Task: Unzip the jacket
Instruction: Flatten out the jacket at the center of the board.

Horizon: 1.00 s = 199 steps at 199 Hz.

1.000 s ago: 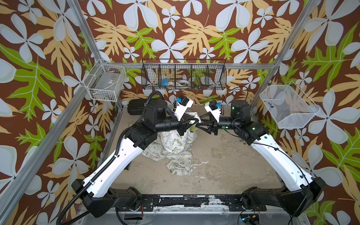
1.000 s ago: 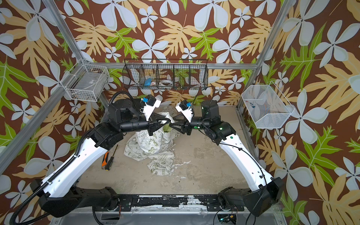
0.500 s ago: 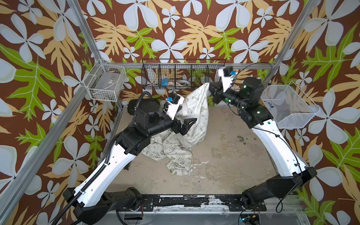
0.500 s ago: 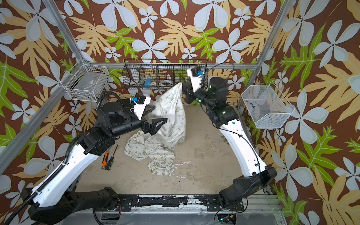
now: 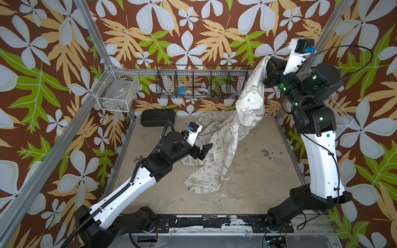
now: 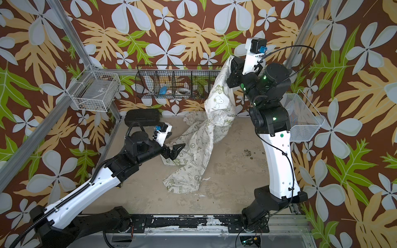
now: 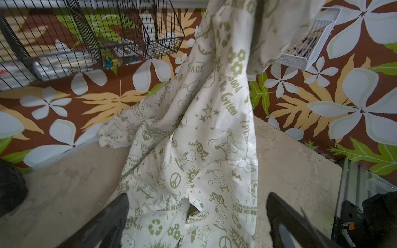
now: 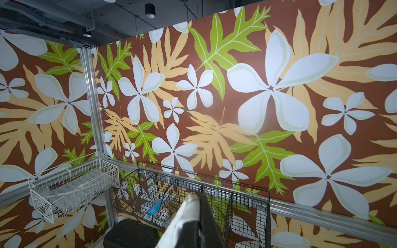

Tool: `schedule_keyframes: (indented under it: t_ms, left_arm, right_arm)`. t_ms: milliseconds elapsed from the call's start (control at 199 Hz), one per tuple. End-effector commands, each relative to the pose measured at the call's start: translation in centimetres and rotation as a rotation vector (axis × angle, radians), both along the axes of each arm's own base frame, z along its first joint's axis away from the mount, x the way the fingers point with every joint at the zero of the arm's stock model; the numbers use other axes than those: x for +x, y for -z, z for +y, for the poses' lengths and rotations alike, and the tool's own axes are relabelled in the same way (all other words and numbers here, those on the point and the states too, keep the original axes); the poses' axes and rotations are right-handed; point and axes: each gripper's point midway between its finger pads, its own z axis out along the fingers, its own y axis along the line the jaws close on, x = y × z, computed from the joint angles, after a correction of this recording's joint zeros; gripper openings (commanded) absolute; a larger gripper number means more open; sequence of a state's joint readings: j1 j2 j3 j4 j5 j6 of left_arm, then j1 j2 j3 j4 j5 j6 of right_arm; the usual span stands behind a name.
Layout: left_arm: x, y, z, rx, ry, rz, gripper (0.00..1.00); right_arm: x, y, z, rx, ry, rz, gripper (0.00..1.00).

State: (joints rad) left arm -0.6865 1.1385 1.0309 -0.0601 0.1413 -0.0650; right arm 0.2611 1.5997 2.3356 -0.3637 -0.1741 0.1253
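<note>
The cream-white thin fabric jacket (image 5: 225, 139) is showing olive-green cartoons and slogans; the brown wall (image 5: 193, 25) is carrying white flowers.

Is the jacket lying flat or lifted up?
Lifted at one end: the right gripper holds the jacket high; its lower part trails on the table.

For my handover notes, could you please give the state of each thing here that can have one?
Cream-white jacket with olive-green print: one end lifted, rest trailing on the table; zipper not visible.
Right gripper: shut on the jacket, raised high.
Left gripper: open, gripping nothing, low by the jacket.
Black hard case: closed.
</note>
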Motion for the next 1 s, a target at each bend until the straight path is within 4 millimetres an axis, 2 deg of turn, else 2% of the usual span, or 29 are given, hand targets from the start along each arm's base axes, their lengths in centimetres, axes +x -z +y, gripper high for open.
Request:
schedule_keyframes:
  t_ms: [0,175,286,551,717,993]
  left_arm:
    - [-0.5,-1.9,-2.1,-0.226,0.073,0.004,1.0]
    - [-3.7,0.6,-6.5,-0.18,0.215,0.001,1.0]
    - [-4.6,2.0,-8.3,-0.174,0.213,0.027,1.0]
    - [-2.4,5.4,-8.8,-0.167,-0.041,0.057,1.0]
    - [-2.2,6.7,-11.0,-0.146,-0.019,0.073,1.0]
    - [-1.5,9.4,-13.7,-0.089,-0.045,0.124,1.0]
  right_arm:
    - [-0.9,-1.1,-0.8,-0.014,0.037,-0.045,0.0]
    - [-1.4,-1.2,-0.6,-0.04,0.025,-0.059,0.0]
    - [-1.7,-1.5,-0.4,-0.039,0.014,-0.068,0.0]
    - [-1.5,-1.2,-0.4,-0.047,0.015,-0.058,0.0]
    - [-1.7,-1.3,-0.4,-0.05,0.014,-0.064,0.0]
    - [-1.8,-1.3,-0.7,-0.07,0.038,-0.068,0.0]
